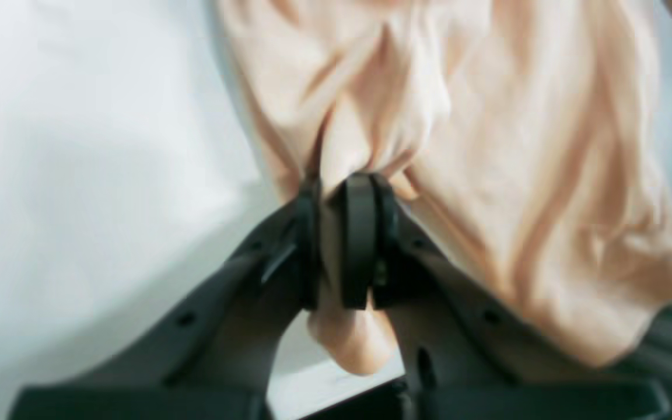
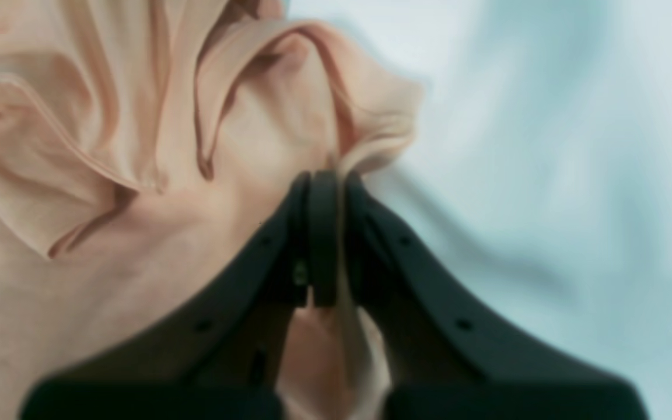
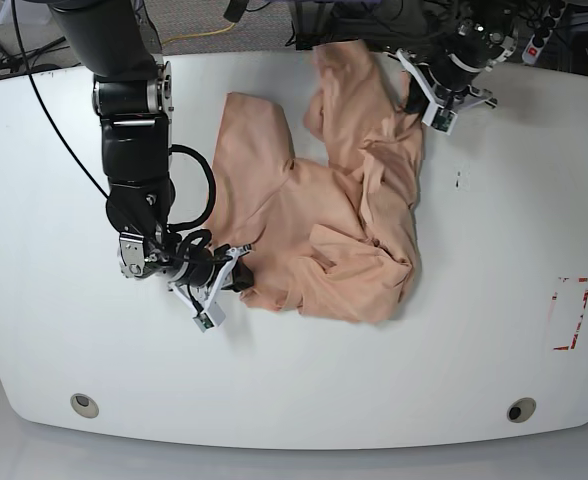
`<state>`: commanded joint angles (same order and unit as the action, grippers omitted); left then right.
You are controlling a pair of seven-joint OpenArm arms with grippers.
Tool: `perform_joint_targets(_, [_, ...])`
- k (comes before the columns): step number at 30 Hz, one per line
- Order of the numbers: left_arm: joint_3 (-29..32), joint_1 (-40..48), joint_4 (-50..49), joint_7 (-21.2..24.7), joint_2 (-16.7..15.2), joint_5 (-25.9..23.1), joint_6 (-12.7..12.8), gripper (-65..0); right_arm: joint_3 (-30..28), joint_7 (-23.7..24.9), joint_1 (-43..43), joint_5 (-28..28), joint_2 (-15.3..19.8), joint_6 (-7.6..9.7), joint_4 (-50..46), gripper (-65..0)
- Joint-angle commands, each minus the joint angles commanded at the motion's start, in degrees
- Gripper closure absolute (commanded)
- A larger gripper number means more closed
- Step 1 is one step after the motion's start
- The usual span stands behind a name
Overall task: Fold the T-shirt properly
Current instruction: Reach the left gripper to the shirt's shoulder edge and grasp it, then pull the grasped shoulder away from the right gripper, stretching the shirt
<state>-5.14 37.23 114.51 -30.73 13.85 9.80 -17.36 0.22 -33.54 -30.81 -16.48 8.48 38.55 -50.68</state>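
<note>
Left wrist view: the left gripper (image 1: 342, 245) is pinching a bunched fold of the peach T-shirt (image 1: 487, 175) between clenched jaws. Likewise, the right gripper (image 2: 324, 239) is clamping the shirt's edge. From the base view, the T-shirt is lying crumpled across the middle of the white table (image 3: 494, 330), stretching toward the far edge.
</note>
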Motion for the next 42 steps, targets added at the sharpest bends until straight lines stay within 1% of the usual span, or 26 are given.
perform_joint_targets(3, [-5.7,-0.4,-0.1,-0.3,0.0,0.0,-3.0,-3.6,0.0,-0.1,1.0,0.2,0.0,-0.09,-1.8,0.0])
perform_joint_targets(5, [-9.3,-0.9,-0.1,-0.4,0.0,0.0,-4.2,-3.8,0.0,-0.1,1.4,0.4,0.0,-0.09,-3.3,0.0])
perform_joint_targets(8, [-13.3,-2.2,-0.2,-0.4,0.0,-0.1,-6.4,-4.2,0.0,-1.9,1.6,0.4,0.1,-0.09,-4.9,0.0])
perform_joint_targets(12, [-19.6,-3.9,-1.1,-1.1,0.1,-0.4,-10.5,-4.3,0.0,-3.3,1.6,0.4,0.1,-0.09,-5.4,0.0])
perform_joint_targets(14, [-23.2,-5.7,-2.5,-3.4,0.3,-0.4,-14.8,-4.4,0.0,-3.3,1.6,0.4,0.1,-0.09,-5.4,0.0])
perform_joint_targets(15, [-24.8,-6.7,-2.8,-4.5,0.3,-0.4,-16.4,-5.1,0.0,-3.3,1.9,0.4,0.1,-0.09,-5.4,0.0])
perform_joint_targets(16, [-27.0,-8.2,-3.1,-6.3,0.3,-0.4,-18.6,-8.5,0.0,-3.3,2.3,0.4,0.1,-0.09,-5.4,0.0])
perform_joint_targets(17, [-28.1,-9.1,-3.3,-7.4,0.3,-0.4,-19.9,-11.4,0.0,-3.3,2.4,0.4,0.1,-0.09,-5.4,0.0])
perform_joint_targets(19, [-30.8,-11.0,-3.4,-9.4,0.4,-0.5,-22.6,-20.7,0.0,-3.3,2.5,0.4,0.1,-0.09,-5.4,0.0])
perform_joint_targets(20, [-31.7,-11.6,-3.4,-10.0,0.4,-0.8,-22.6,-24.9,0.0,-3.3,2.6,0.4,0.1,-0.09,-5.4,0.0])
perform_joint_targets(21, [-33.0,-12.7,-3.4,-10.5,0.4,-1.7,-22.6,-30.4,0.0,-3.3,3.2,0.4,0.1,-0.09,-5.4,0.0])
perform_joint_targets(22, [-33.8,-13.4,-3.4,-10.5,0.4,-2.6,-22.6,-34.2,0.0,-3.3,3.3,0.4,0.0,-0.09,-5.4,0.0])
perform_joint_targets(23, [-34.6,-14.2,-3.4,-10.5,0.4,-3.4,-22.6,-37.2,0.0,-3.3,3.4,0.4,0.0,-0.09,-5.4,0.0])
perform_joint_targets(24, [-35.2,-14.8,-3.4,-10.5,0.4,-4.0,-22.6,-38.6,0.0,-3.3,3.5,0.4,-0.1,-0.09,-5.4,0.0])
perform_joint_targets(27, [-37.8,-17.7,-3.4,-10.6,0.4,-4.8,-22.6,-39.2,0.0,-3.3,3.7,0.3,-0.2,-0.09,-5.4,0.0])
perform_joint_targets(30, [-38.4,-17.8,-3.4,-10.6,0.4,-4.9,-22.6,-39.2,0.0,-3.3,4.8,0.1,-0.2,-0.09,-6.2,0.0])
perform_joint_targets(32, [-38.5,-17.5,-3.4,-10.6,0.4,-5.0,-22.6,-39.2,0.0,-3.3,5.4,0.4,-0.2,-0.88,-8.2,0.0])
perform_joint_targets(34, [-38.4,-16.0,-3.5,-10.6,0.3,-4.9,-22.6,-39.3,0.0,-3.3,6.6,0.4,-0.2,-2.64,-9.9,0.0])
perform_joint_targets(36, [-38.4,-15.4,-3.6,-10.6,0.2,-4.7,-22.6,-39.3,0.0,-3.3,6.9,0.4,-0.2,-3.52,-10.7,0.0])
perform_joint_targets(38, [-38.3,-14.8,-3.8,-10.6,0.1,-4.7,-22.6,-39.4,0.0,-3.4,7.1,0.2,-0.2,-3.87,-10.9,0.0])
perform_joint_targets(42, [-37.3,-11.3,-3.7,-10.5,0.2,-4.6,-22.6,-39.4,0.0,-3.4,7.3,0.0,-0.2,-3.96,-10.9,0.0])
